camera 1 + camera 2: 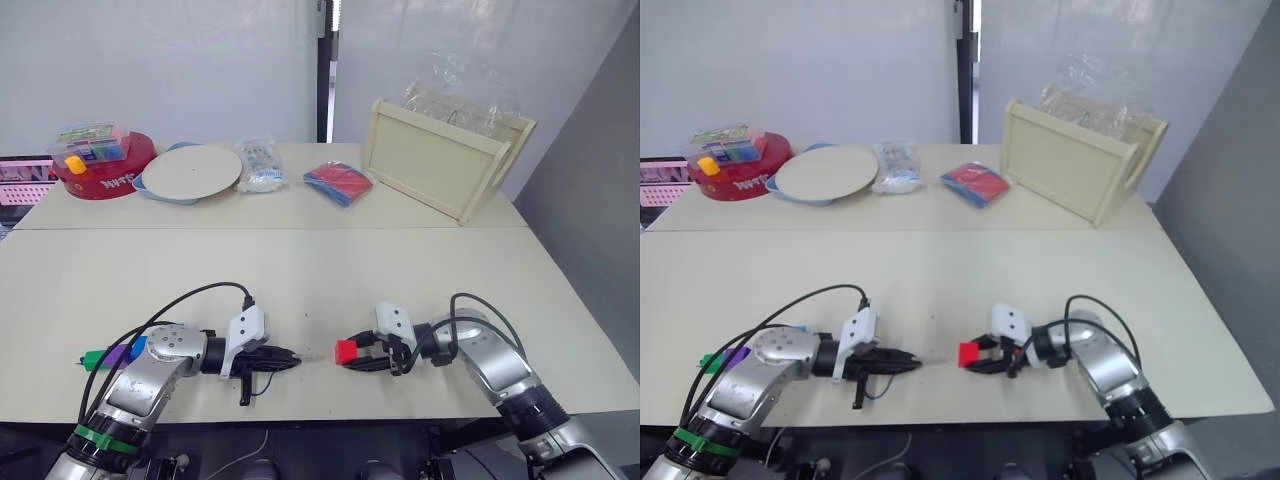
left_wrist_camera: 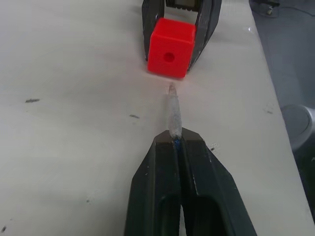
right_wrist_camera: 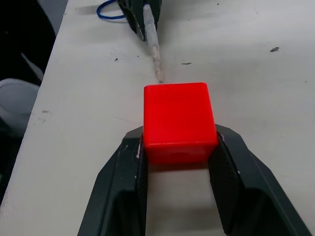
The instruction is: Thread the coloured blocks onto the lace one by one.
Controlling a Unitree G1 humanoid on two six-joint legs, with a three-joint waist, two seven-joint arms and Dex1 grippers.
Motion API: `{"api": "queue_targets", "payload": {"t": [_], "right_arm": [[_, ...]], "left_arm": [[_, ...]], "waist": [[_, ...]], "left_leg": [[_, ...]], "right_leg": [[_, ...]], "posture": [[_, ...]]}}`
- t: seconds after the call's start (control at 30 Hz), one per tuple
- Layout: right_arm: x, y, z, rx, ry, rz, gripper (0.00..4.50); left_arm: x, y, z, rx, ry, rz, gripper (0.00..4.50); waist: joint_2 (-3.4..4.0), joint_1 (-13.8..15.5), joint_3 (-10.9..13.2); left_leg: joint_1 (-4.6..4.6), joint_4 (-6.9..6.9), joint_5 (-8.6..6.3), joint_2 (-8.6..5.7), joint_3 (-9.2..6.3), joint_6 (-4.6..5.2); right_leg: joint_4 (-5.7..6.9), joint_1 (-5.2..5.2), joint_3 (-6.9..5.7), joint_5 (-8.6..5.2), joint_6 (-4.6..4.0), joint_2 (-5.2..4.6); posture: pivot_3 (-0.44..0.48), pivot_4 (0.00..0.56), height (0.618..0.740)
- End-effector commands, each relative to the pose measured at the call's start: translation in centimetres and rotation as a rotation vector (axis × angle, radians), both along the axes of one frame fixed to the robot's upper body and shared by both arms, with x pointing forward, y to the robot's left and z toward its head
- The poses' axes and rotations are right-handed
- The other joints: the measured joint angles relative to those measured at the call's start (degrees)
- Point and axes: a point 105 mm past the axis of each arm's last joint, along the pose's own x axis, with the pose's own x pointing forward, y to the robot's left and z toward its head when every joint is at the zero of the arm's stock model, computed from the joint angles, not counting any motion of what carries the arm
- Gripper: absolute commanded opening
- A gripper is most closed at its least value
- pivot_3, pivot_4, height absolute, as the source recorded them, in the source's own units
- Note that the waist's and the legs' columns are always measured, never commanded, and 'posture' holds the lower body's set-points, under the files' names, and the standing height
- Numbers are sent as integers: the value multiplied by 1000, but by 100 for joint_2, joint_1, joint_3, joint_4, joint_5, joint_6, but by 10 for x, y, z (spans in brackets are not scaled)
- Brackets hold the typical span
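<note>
Low over the near edge of the table, the right gripper pinched the red block between its fingers, the block's hole facing the left gripper. That one was pressed together on the lace, whose pale tip stopped just short of the hole. Green, purple and what looked like a blue block lay beside the left arm.
</note>
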Motion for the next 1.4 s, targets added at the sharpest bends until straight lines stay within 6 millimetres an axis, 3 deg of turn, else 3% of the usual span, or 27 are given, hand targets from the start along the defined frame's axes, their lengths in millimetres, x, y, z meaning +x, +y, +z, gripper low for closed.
{"api": "queue_targets", "payload": {"t": [0.03,0.8,1.4], "right_arm": [[-6,4,1,20,3,-14,1180],[-13,7,5,44,13,-14,1180],[-13,14,7,-12,-23,-5,1180]], "left_arm": [[-4,-3,10,-29,-15,-20,0],[-5,-15,8,-42,3,-61,0],[-2,-41,-4,7,-22,-160,0]], "waist": [[0,-2,0],[0,4,0],[0,10,0]], "left_leg": [[0,0,0,-1,0,0],[-2,1,0,-1,0,0],[-4,4,0,-2,0,0]], "right_leg": [[0,0,0,0,0,0],[-2,0,1,0,0,-1],[-2,1,0,0,0,-1]], "posture": [[0,150,740],[0,150,740],[0,150,740]]}}
